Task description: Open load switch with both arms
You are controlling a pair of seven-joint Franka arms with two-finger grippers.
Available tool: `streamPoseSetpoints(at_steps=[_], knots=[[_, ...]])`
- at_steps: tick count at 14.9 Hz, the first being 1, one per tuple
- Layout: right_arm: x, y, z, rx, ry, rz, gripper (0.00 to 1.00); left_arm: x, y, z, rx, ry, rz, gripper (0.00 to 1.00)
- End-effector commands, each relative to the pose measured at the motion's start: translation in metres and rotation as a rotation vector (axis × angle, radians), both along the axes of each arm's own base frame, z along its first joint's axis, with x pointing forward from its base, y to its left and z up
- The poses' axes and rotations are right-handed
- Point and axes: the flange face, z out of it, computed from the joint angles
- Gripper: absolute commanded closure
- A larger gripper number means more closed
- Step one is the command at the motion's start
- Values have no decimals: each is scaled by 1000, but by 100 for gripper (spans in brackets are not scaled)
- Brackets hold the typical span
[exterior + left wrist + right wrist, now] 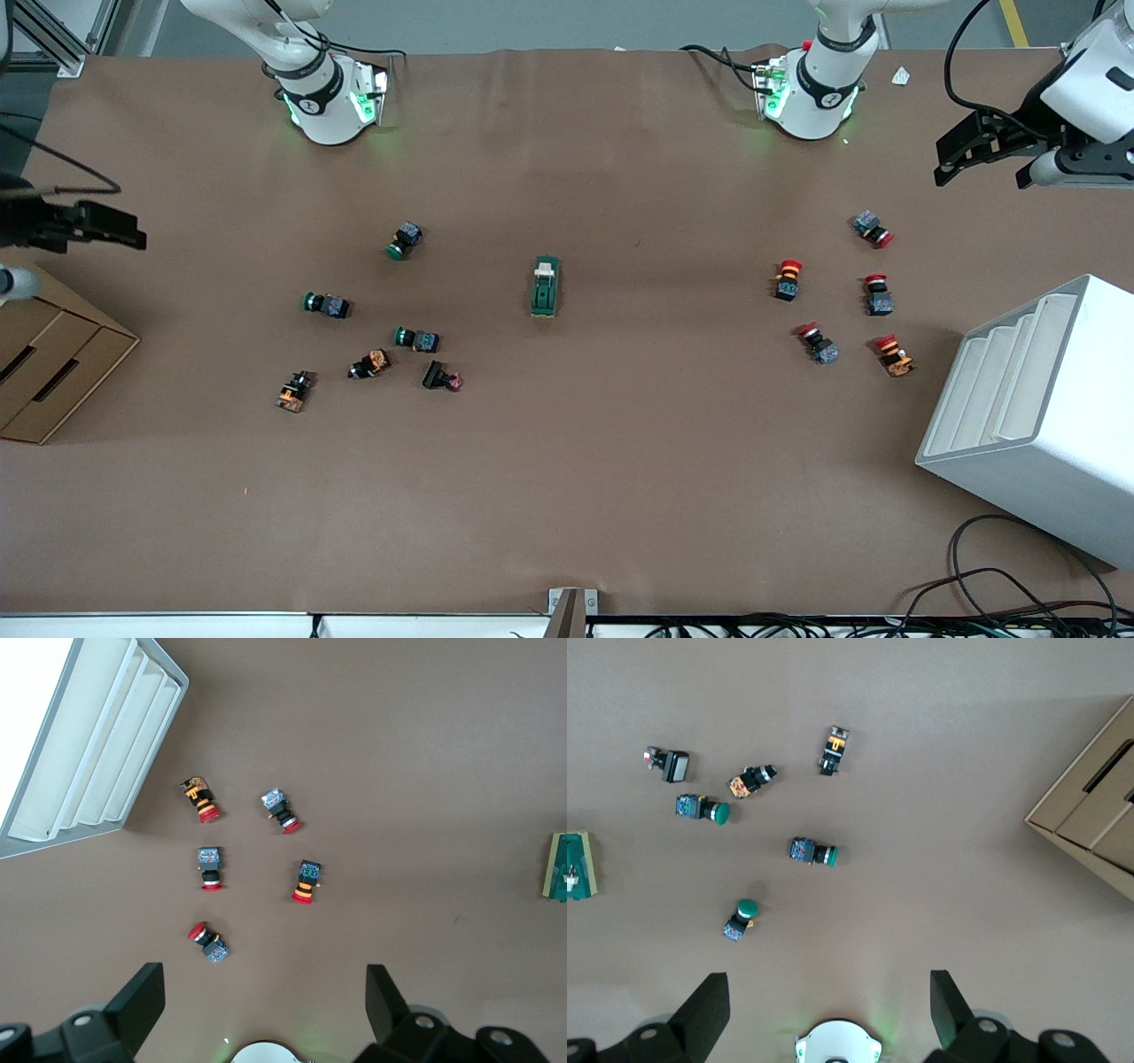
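Front view: the load switch, a green block with a pale lever on top, lies on the brown table midway between the two arms' ends, with nothing touching it. Whether its lever stands open or closed cannot be told, so this layout fits either a switch waiting to be worked or one already set, with both arms pulled off. The left gripper hangs in the air over the left arm's end of the table, above and beside the white stepped rack. Its fingers are spread wide and hold nothing. In the left wrist view the five red-capped buttons lie on the table between and ahead of the fingertips, and the switch shows only as a green sliver at the frame edge, well off to one side of the fingers. The right gripper hangs over the right arm's end of the table, just above the cardboard box. Its fingers are likewise wide apart and grip nothing. The green-capped buttons and orange ones sit ahead of the fingertips, and the switch is again at the edge, well outside the finger span. Judgement: the switch's central spot puts it within reach of both arms, likely so one gripper can brace the body while the other works the lever. Both arms are wide of it.
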Motion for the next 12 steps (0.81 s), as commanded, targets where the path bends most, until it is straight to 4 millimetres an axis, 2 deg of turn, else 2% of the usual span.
streamPoseSetpoints(at_steps=[1, 4, 8, 12], knots=[[-34, 2, 17, 3, -42, 4, 0, -7, 2, 2, -1, -3, 12, 0], [-48, -4, 40, 4, -85, -8, 0, -2, 6, 1, 2, -8, 20, 0], [-47, -4, 35, 4, -78, -9, 0, 4, 19, -3, 1, -5, 30, 0], [-46, -7, 31, 4, -69, -13, 0, 9, 15, -3, -2, -24, 24, 0]])
